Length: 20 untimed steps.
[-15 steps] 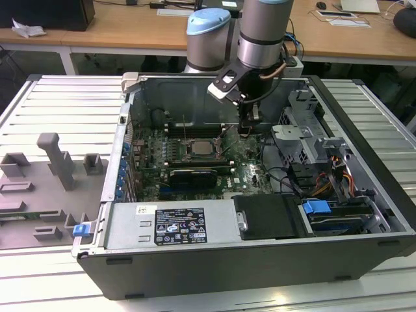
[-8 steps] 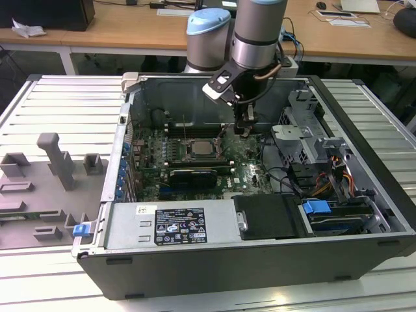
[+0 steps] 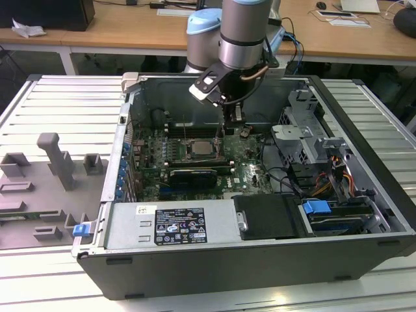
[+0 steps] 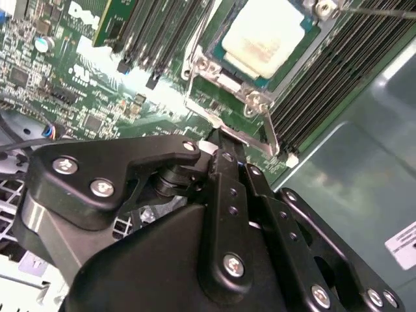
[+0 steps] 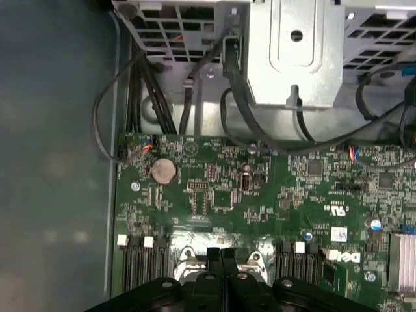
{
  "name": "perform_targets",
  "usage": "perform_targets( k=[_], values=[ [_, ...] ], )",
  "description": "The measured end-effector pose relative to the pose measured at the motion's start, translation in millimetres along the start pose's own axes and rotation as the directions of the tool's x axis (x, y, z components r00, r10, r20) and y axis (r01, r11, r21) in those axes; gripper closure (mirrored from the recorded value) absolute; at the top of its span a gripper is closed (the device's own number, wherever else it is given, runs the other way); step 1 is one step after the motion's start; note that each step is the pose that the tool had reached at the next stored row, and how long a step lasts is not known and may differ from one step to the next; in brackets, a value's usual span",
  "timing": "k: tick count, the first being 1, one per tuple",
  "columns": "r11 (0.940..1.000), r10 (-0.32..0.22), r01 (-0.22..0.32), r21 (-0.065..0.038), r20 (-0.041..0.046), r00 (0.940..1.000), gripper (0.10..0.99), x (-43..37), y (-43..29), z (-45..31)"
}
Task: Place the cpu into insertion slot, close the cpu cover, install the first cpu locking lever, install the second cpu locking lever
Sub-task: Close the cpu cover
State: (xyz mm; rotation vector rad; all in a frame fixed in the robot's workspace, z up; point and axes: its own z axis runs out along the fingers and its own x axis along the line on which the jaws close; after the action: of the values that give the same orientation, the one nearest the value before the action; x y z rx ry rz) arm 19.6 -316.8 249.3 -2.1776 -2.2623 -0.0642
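Silvery chip: one cpu [image 4: 265,36] lies flat in the insertion slot [image 4: 216,73], pale top up.
Cover: one cpu cover [image 4: 305,55] stands open, raised at the chip's side nearest the gripper.
Cover frame: the raised cover's metal frame stands at the socket edge nearest the gripper, and its edge reaches the fingertips.
Gripper: one gripper [image 4: 226,151], fingers drawn together with no gap showing. The tips sit at the raised cover's edge; whether they pinch it cannot be told.
Memory slots: banks of long dark slots [image 4: 325,84] flank the socket on two opposite sides.
Card: one long black card [image 3: 192,174] lies just beside the socket.
Coin cell: one round battery [image 5: 164,170] on the green board [image 5: 221,195].
Obstacles: a metal drive cage [image 3: 302,130] and dark cables [image 3: 283,175] crowd the exterior view's right of the socket. A labelled metal box [image 3: 169,224] spans the near side.
Edges: the computer case [image 3: 214,276] walls ring the board.
Room: the arm comes in through the open side, with bare board beside the socket.
Outside: grey moulded fixtures [image 3: 55,159] rest on the slatted table [image 3: 58,97] at the exterior view's left.
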Motion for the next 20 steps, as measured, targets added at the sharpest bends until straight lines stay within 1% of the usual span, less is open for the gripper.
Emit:
perform_targets(
  k=[1, 2, 5, 6, 10, 11, 14, 17, 20],
  values=[
    [1.0000, 0.000, 0.000, 0.000, 0.0001, 1.0000, 0.980, 0.1, -3.8, 0.7],
    [1.0000, 0.000, 0.000, 0.000, 0.0001, 1.0000, 0.980, 0.1, -6.1, 1.2],
    [1.0000, 0.000, 0.000, 0.000, 0.0000, 1.0000, 0.980, 0.3, -9.8, 2.1],
    [1.0000, 0.000, 0.000, 0.000, 0.0000, 1.0000, 0.980, 0.3, -12.0, 2.6],
    [1.0000, 0.000, 0.000, 0.000, 0.0002, 1.0000, 0.980, 0.7, -26.6, 7.6],
    [1.0000, 0.000, 0.000, 0.000, 0.0000, 1.0000, 0.980, 1.1, -33.7, 7.7],
    [1.0000, -0.001, 0.001, 0.000, 0.0001, 1.0000, 0.980, 1.1, -37.0, 7.6],
    [1.0000, -0.001, 0.001, 0.000, 0.0000, 1.0000, 0.980, 1.5, -45.1, 7.4],
    [1.0000, -0.001, 0.001, 0.000, 0.0000, 1.0000, 0.980, 1.6, -48.9, 7.3]
  ],
)
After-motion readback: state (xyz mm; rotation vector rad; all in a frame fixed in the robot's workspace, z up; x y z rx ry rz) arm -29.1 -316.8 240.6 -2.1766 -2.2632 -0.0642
